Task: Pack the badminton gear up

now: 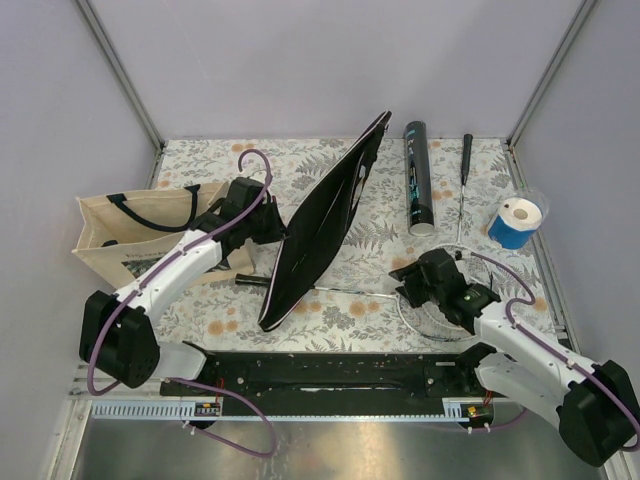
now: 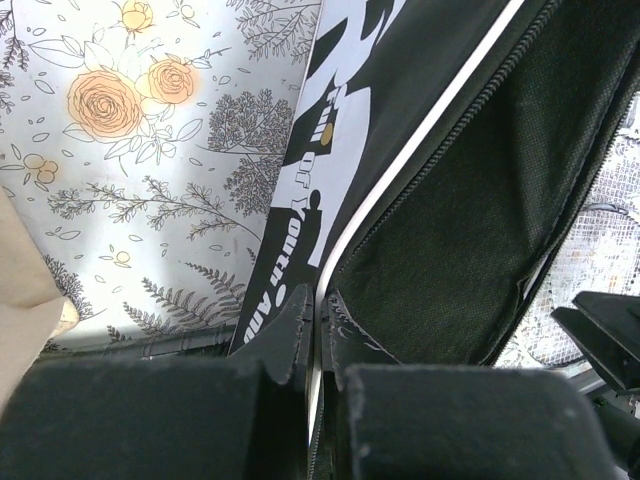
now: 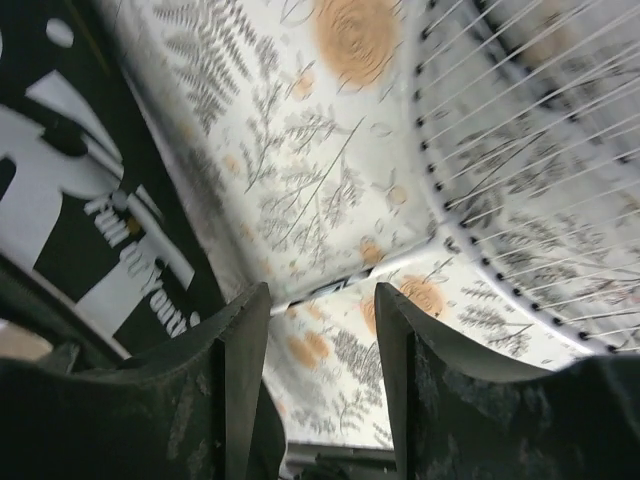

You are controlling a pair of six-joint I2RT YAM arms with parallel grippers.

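A beige tote bag (image 1: 110, 225) lies left of the black racket cover (image 1: 325, 215), with its black handles facing the cover. What it holds cannot be made out. The left arm partly hides the bag's near side.

The left gripper (image 2: 318, 302) is pinched tight on the cover's white-piped edge. It holds the cover up on its side, tilted, with the wide end near and the narrow end far. The left wrist view shows the cover gaping open onto dark mesh lining, and its white lettering is cut off at the top of the frame.

The silver-framed racket (image 3: 500, 170) lies flat on the table to the right of the cover. Its thin shaft runs toward the cover's wide end. The right arm hides part of its strung head in the top view. The right gripper (image 3: 320, 300) hovers near where the shaft meets the head with its fingers spread apart, holding nothing.

Farther right of the cover, a black tube (image 1: 418, 180) with teal print lies lengthwise, and its contents are hidden. Beside the tube lies a thin rod with a dark grip (image 1: 463, 185); its near end joins a strung racket head.

Farthest right of the cover, a blue and white roll (image 1: 517, 222) stands close to the table's (image 1: 200, 160) edge. Bare flowered cloth shows between the cover and the tube.
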